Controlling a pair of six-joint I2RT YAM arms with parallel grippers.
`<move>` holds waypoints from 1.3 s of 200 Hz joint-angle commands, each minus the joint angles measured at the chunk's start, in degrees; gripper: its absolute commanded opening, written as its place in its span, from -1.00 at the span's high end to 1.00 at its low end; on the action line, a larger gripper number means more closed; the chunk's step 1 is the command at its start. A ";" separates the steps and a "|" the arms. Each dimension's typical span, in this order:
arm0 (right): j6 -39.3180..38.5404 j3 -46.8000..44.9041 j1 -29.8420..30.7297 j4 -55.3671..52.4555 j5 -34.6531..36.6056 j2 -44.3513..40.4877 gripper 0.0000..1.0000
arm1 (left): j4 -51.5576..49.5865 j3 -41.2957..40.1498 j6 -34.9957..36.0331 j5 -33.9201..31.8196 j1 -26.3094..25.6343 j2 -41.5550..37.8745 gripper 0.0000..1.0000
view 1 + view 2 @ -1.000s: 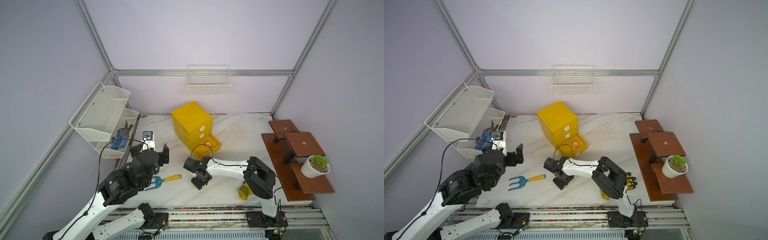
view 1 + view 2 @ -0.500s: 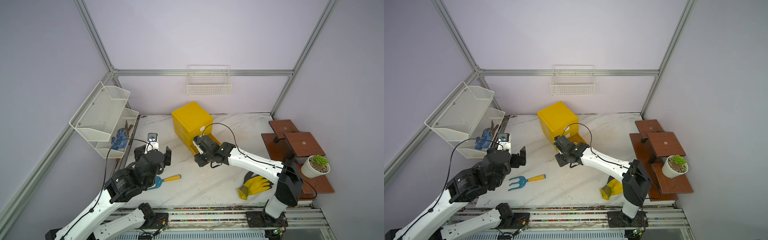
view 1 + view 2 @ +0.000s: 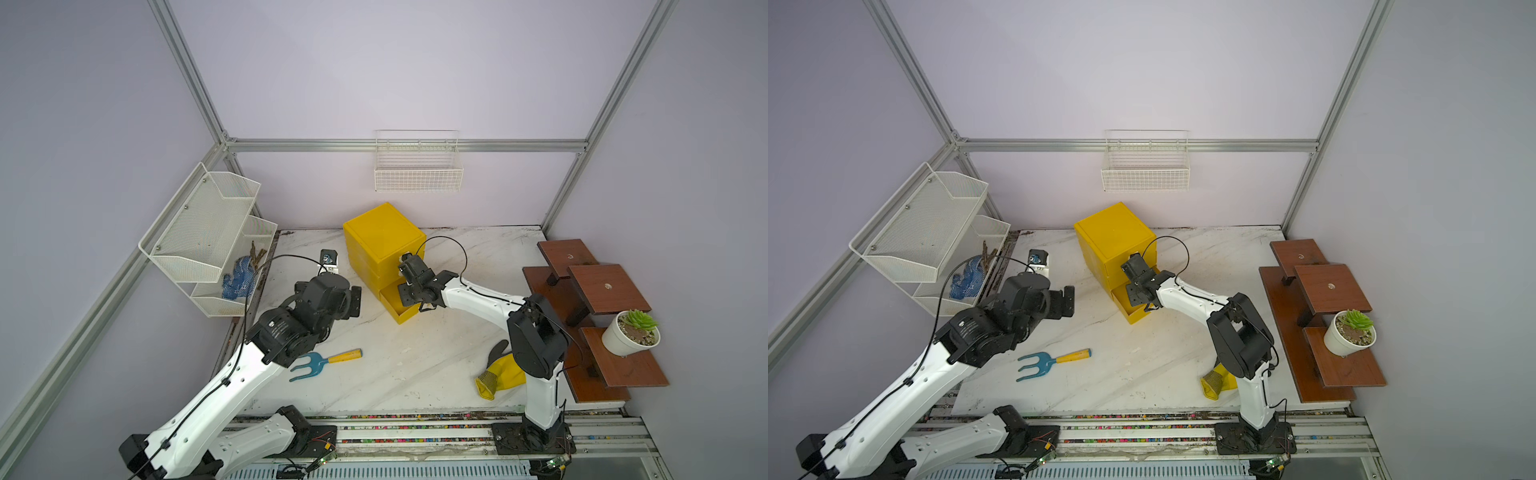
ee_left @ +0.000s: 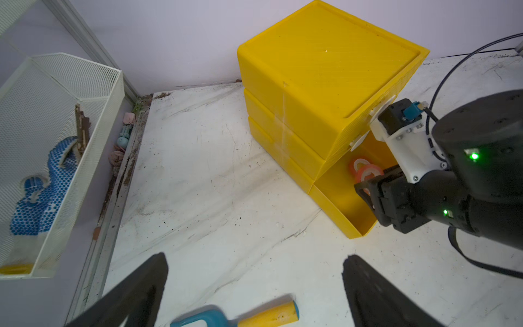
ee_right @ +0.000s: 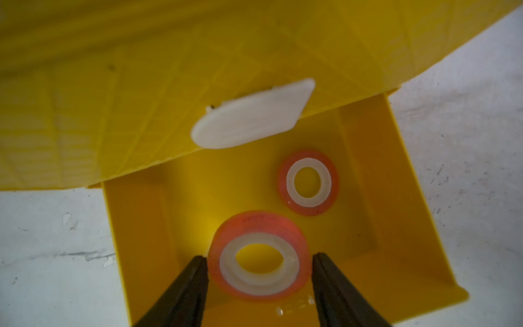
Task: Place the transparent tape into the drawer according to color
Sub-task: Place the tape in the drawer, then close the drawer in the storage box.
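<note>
The yellow drawer cabinet (image 3: 382, 232) (image 3: 1113, 232) (image 4: 325, 70) stands at the back middle, its bottom drawer (image 3: 399, 318) (image 3: 1133, 318) (image 5: 396, 198) pulled out. Two pink-red transparent tape rolls with white cores are inside it. One roll (image 5: 308, 154) (image 4: 357, 164) lies flat on the drawer floor. The other roll (image 5: 254, 223) (image 4: 368, 173) sits between my right gripper's fingers, with small gaps at both sides. My right gripper (image 5: 258, 259) (image 3: 411, 293) (image 3: 1140, 297) is open over the drawer. My left gripper (image 4: 254, 263) (image 3: 351, 301) (image 3: 1065, 301) hangs wide open and empty above the table, left of the cabinet.
A blue hand rake with a yellow handle (image 3: 326, 363) (image 3: 1054, 361) (image 4: 240, 318) lies under the left gripper. A yellow glove (image 3: 498, 374) lies by the right arm's base. White mesh rack (image 3: 208, 232) with a blue dotted glove on the left; wooden steps (image 3: 598, 291) with a potted plant (image 3: 631, 336) on the right.
The right arm swung from the table's front middle back to the open drawer, and its jaws have widened around the pink-red roll. The left arm shifted slightly.
</note>
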 commanded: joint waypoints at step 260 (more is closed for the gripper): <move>12.14 -26.21 -6.56 34.00 -8.32 -9.54 -0.07 | 7.75 29.97 0.07 7.26 7.36 42.06 -0.46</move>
